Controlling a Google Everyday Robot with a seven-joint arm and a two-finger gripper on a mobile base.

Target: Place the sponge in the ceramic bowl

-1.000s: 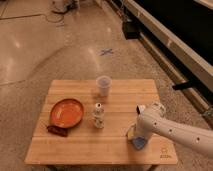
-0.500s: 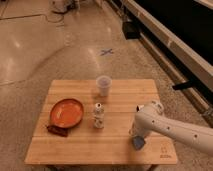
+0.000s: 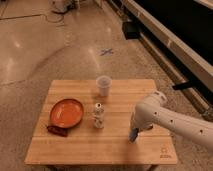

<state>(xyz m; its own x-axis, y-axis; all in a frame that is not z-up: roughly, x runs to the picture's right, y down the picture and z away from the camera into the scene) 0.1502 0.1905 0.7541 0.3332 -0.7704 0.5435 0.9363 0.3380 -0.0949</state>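
My gripper (image 3: 134,133) is down at the right front of the wooden bench (image 3: 115,150), closed on the sponge (image 3: 132,136). Between it and the orange ceramic bowl (image 3: 56,113) at the left stands a small white bottle (image 3: 98,116). A translucent cup (image 3: 103,85) sits farther back, and a dark box (image 3: 57,131) lies just beside the bowl's front edge. Only a narrow blue sliver of the sponge shows, running roughly up and down, so I cannot tell its long axis. A second ago it lay as a broader patch under my open fingers, which have since shut.
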